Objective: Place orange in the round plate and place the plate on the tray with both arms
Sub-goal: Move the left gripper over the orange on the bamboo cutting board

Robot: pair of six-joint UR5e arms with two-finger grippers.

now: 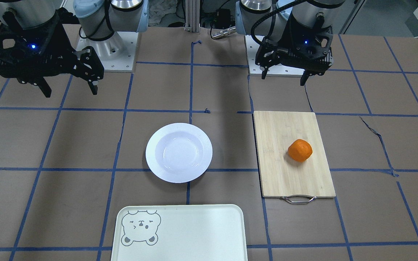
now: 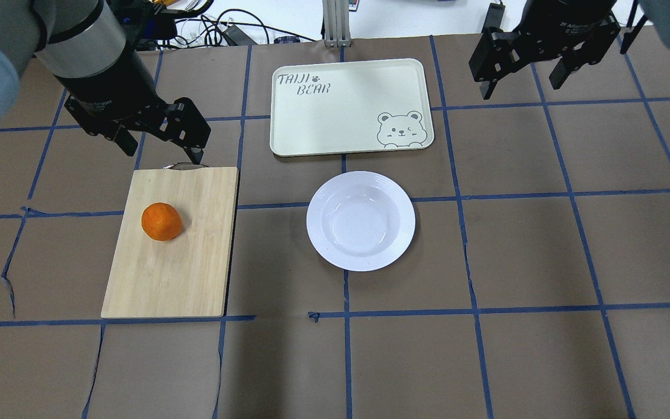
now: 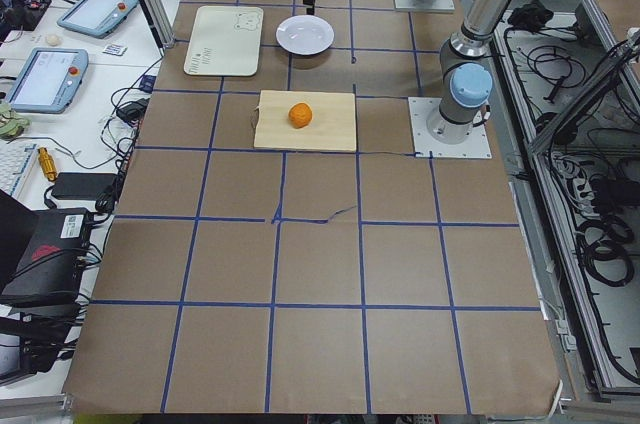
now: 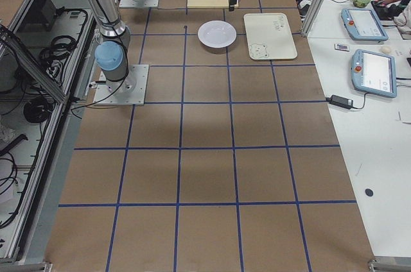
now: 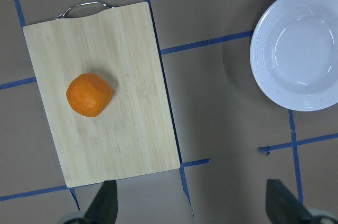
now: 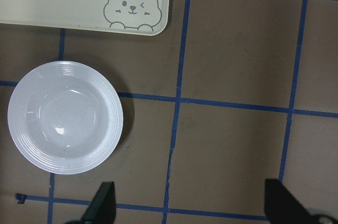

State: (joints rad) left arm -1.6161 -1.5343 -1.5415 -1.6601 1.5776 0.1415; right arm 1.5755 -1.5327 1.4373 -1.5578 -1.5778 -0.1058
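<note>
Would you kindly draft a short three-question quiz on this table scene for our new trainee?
1. True or false: the orange lies on the cutting board, not in the round plate.
2. Seen from overhead, the tray lies: A) beyond the plate, apart from it; B) touching the plate; C) under the board.
3. Fill in: the left gripper and the right gripper are both ___ and hold nothing.
Key: 1 true; 2 A; 3 open.
</note>
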